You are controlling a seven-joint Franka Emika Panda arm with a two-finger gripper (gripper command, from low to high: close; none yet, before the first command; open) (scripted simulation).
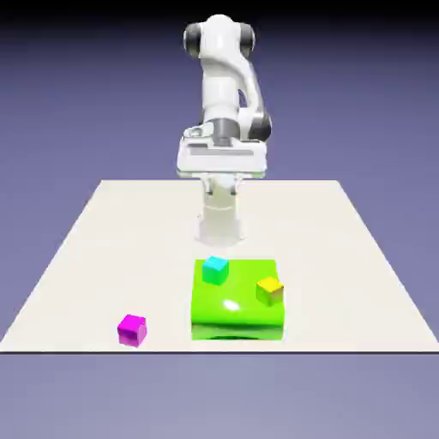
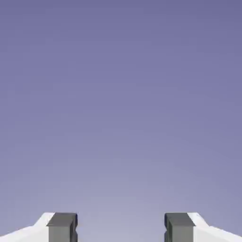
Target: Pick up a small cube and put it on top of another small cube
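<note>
The small magenta cube (image 1: 132,329) sits on the table near its front edge, toward the exterior view's left. A cyan cube (image 1: 215,269) and a yellow cube (image 1: 269,291) rest on a flat bright green slab (image 1: 240,319). My gripper (image 1: 221,161) hangs high at the table's far side, well away from all three cubes. In the hand view the gripper (image 2: 121,229) is open, its grey fingertips (image 2: 62,227) wide apart with nothing between them. That view shows only the plain backdrop; no cube appears in it.
The pale table (image 1: 103,240) spreads around the green slab. The white arm's base column (image 1: 220,219) stands just behind the slab at the table's far middle.
</note>
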